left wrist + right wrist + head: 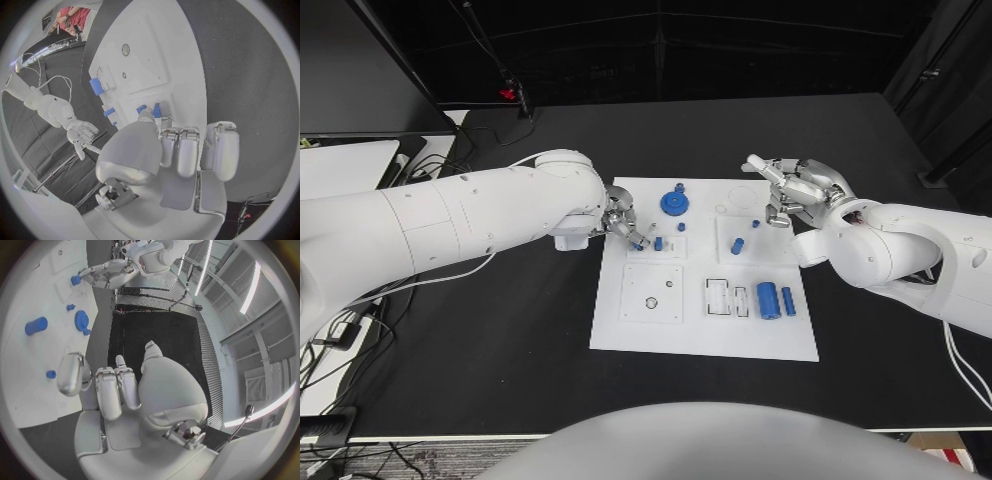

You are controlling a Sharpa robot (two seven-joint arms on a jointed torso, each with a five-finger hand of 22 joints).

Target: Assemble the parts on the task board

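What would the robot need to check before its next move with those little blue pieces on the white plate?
1. Left hand at a part: ok, its fingers are down at a small blue peg on the task board.
2. Peg firmly held: cannot tell, the contact is too small to see.
3. Right hand free: ok, it hovers at the board's far right edge, holding nothing.
4. Blue gear clear of the left hand: ok, it lies apart.
5. Large blue cylinder untouched: ok, it lies on the board's near right part.
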